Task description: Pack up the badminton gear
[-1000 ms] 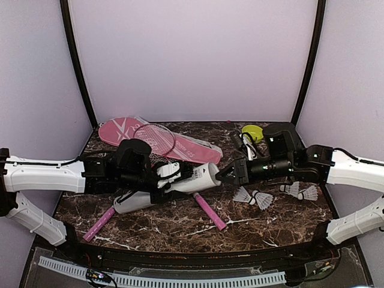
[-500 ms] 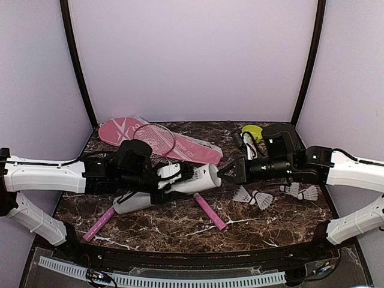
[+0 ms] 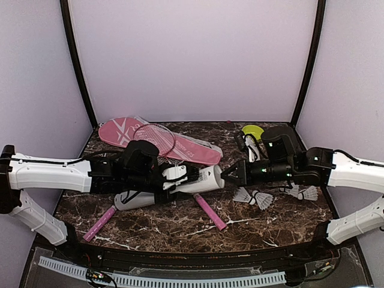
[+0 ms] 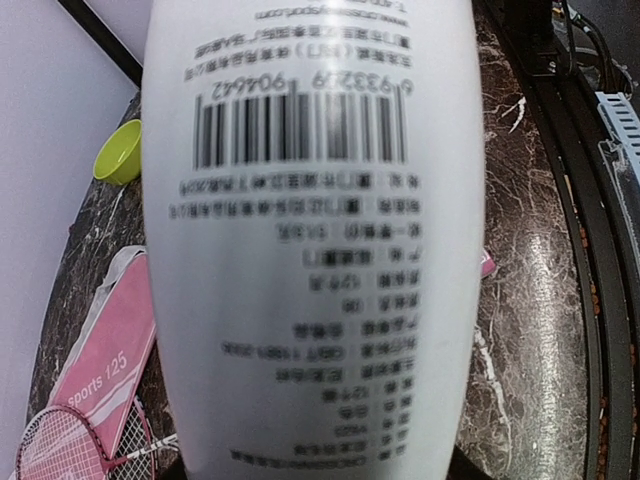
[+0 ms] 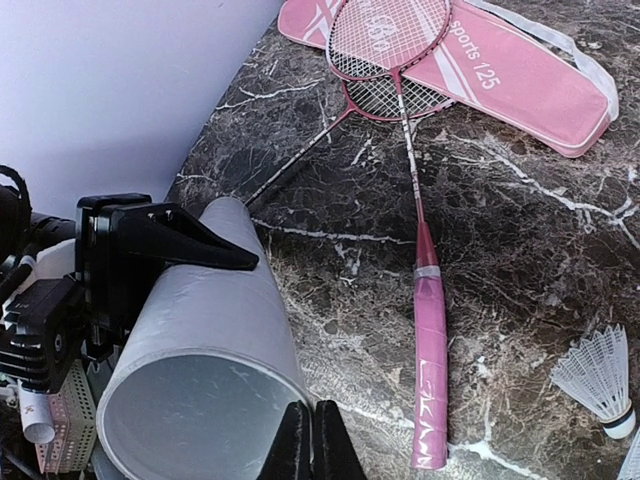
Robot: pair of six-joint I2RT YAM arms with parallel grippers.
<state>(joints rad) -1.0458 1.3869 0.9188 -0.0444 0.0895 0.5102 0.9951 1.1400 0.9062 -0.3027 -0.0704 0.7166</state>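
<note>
Left gripper (image 3: pixel 183 176) holds tall white tube (image 4: pixel 320 300), jaws half-spread; right gripper (image 5: pixel 310 440) closed tight on the tube's rim; white feather shuttlecocks (image 3: pixel 243 195) loose, 4 o'clock; pink-handled rackets (image 5: pixel 430 320), long pink racket cover (image 5: pixel 520 75) unpacked, 11 o'clock.

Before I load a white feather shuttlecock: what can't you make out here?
- Contents of the tall white tube: right wrist view, bottom edge cuts its mouth; top view, seen side-on.
- How the left gripper grips: left wrist view, the tube fills the frame.
- Tube's small print: left wrist view, blurred.

The white tube (image 3: pixel 204 178) is horizontal, with four feather shuttlecocks (image 3: pixel 252 197) beyond its open mouth. Behind it, one racket lies on the pink cover (image 3: pixel 192 150), the other partly under it.
</note>
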